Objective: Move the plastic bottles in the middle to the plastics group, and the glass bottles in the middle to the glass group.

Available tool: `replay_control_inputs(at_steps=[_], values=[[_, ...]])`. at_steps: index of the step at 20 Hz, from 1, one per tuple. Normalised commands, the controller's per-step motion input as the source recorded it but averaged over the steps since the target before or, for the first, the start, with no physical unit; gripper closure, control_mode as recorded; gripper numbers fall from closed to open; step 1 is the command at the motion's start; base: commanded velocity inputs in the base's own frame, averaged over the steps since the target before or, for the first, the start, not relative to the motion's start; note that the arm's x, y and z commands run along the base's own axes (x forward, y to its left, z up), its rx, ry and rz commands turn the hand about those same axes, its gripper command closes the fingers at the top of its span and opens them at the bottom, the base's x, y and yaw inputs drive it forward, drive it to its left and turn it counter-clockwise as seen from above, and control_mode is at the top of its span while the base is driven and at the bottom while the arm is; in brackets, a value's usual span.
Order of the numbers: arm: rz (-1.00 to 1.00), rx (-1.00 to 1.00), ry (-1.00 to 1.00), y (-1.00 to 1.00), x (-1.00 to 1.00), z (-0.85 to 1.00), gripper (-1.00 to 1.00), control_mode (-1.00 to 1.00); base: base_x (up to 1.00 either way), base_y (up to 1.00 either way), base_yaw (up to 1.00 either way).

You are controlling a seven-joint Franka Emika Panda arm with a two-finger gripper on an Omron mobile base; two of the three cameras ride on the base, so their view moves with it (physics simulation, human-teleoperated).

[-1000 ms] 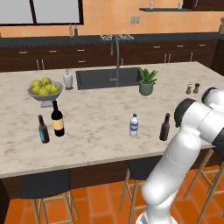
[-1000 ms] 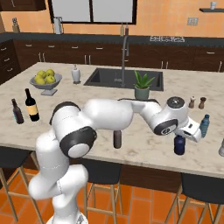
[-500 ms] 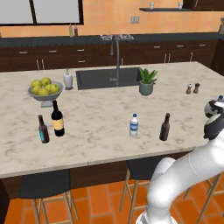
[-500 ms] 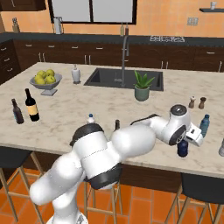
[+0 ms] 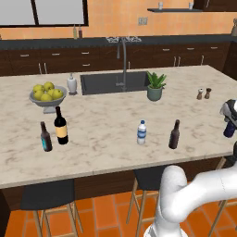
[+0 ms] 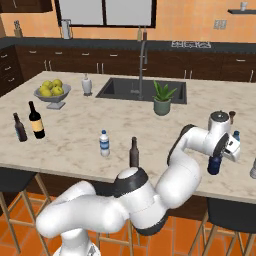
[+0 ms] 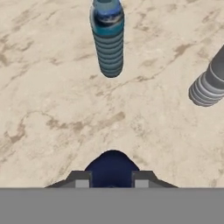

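Gripper [image 5: 230, 121] is seen at the far right counter edge in the left base view, clamped on the navy bottle [image 5: 229, 127]; the clear plastic bottle [image 5: 141, 133] and the brown long-necked bottle [image 5: 174, 134] stand mid-counter, unsorted. From the right base view, the navy bottle [image 6: 215, 163] is held just beside the teal bottle [image 6: 235, 136] of the plastics group. In the hand view, the navy bottle [image 7: 112, 168] is pinched between the fingertips [image 7: 79, 178], with the teal bottle [image 7: 107, 37] ahead and a grey ribbed bottle [image 7: 209, 85] to the right. Lowering should be kept upright and clear of both neighbours before release.
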Motion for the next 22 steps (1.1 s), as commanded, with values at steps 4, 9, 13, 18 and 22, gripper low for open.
replay_control_inputs(at_steps=[4,9,13,18,22], values=[[0.0,0.0,0.09,-0.03,0.19,-0.49,1.0,-1.0,0.0,0.0,0.0],[0.0,0.0,0.07,0.0,0.23,-0.61,1.0,-1.0,0.0,0.0,0.0],[0.0,0.0,0.01,-0.06,0.0,-0.66,-1.0,-1.0,0.0,0.0,0.0],[0.0,0.0,-0.02,-0.19,-0.15,-0.27,-1.0,-1.0,0.0,0.0,0.0],[0.0,0.01,-0.09,0.14,-0.02,0.11,-1.0,-1.0,0.0,0.0,0.0]])
